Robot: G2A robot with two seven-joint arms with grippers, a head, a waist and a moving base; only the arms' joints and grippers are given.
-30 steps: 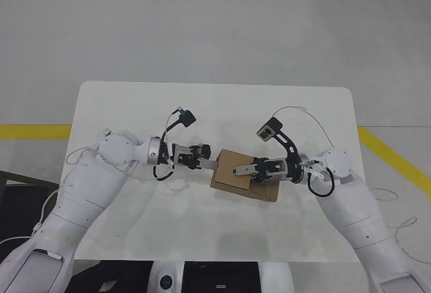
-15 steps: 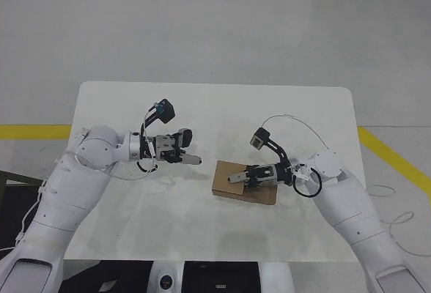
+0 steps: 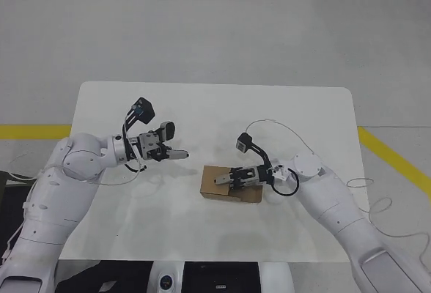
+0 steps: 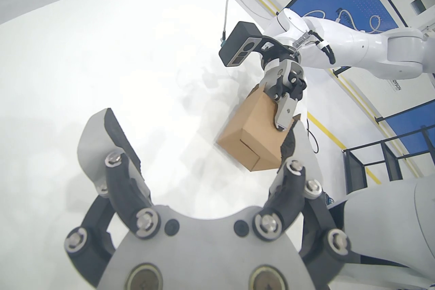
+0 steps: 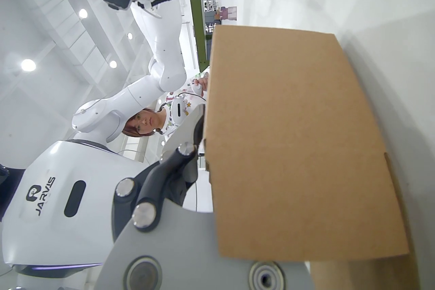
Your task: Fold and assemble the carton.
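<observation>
Leftward and back is where the left claw (image 3: 177,154) has gone. A second ago it touched the end of the cardboard carton (image 3: 234,194); now it hangs well apart from it, over the left half of the white worktop (image 3: 311,110). The right claw (image 3: 220,179) and the carton have slid together toward the worktop's middle, and the box has turned a little on the way.

The left claw is released. In the left wrist view its dark-padded fingers (image 4: 114,135) are spread wide, with bare worktop between them.

The carton (image 4: 253,135) lies flat on the worktop as a shallow box, just right of centre and toward the robot's side. The end facing the left claw is folded shut.

The right claw (image 4: 282,119) lies along the carton's top face, touching it and pointing toward the left claw. In the right wrist view the cardboard (image 5: 292,141) covers much of the claw, so I cannot tell whether it is clenched on the carton or only resting on it.
</observation>
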